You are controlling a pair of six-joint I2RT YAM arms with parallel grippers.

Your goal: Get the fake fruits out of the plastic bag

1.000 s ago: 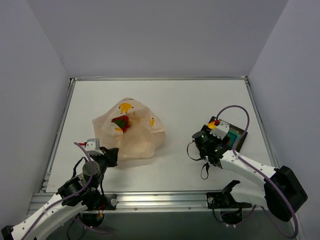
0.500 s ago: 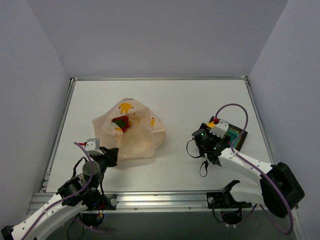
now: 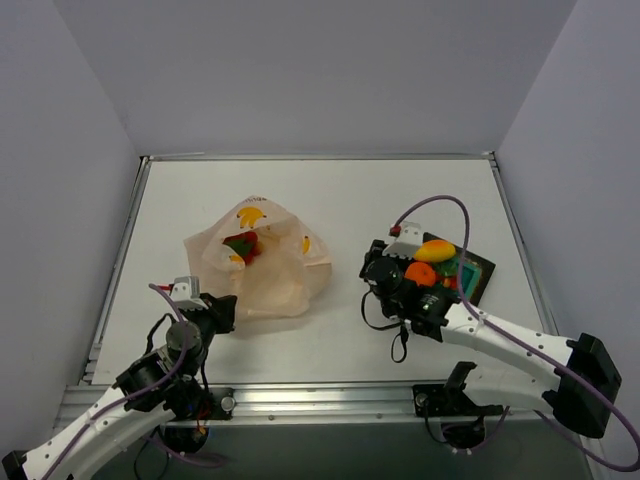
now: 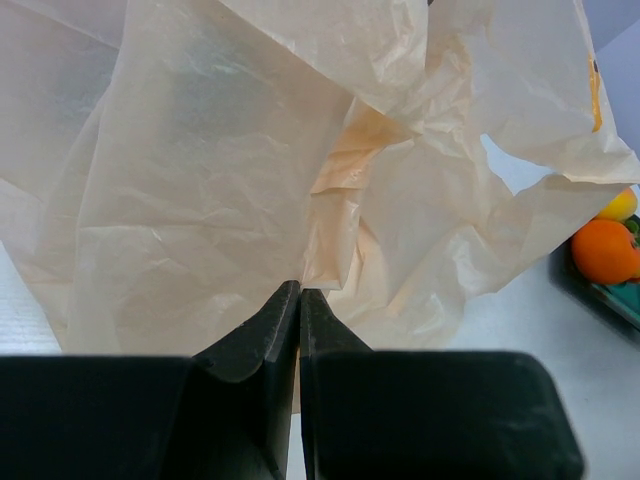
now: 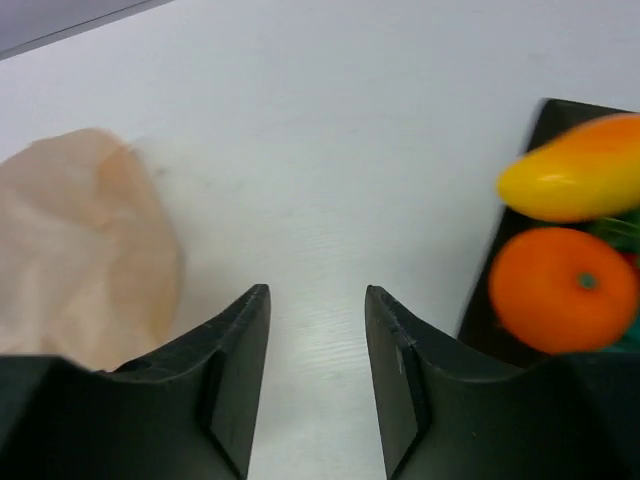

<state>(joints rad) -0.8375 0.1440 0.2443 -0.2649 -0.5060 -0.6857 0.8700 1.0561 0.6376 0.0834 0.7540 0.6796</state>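
Item: fake fruits [image 3: 241, 245]. Red and green pieces lie inside the plastic bag [image 3: 258, 262], centre-left on the table [image 3: 340, 190]. The mango [image 5: 572, 180] and orange [image 5: 562, 288] sit on the tray [image 3: 481, 279] to the right.

Risk: the film may slip from my left pincer [image 4: 300, 292], which is closed tight on the bag's near edge, so a reach inside would drag the whole bag. Slick round pieces may squirt from my pads or roll.

My right pincer [image 5: 316, 310] is parted and holds nothing, between bag and tray.

Materials:
- Bag: thin, crinkly, translucent peach film.
- Fruits: glossy hard plastic. The mango is oblong.
- Tray: square, black.
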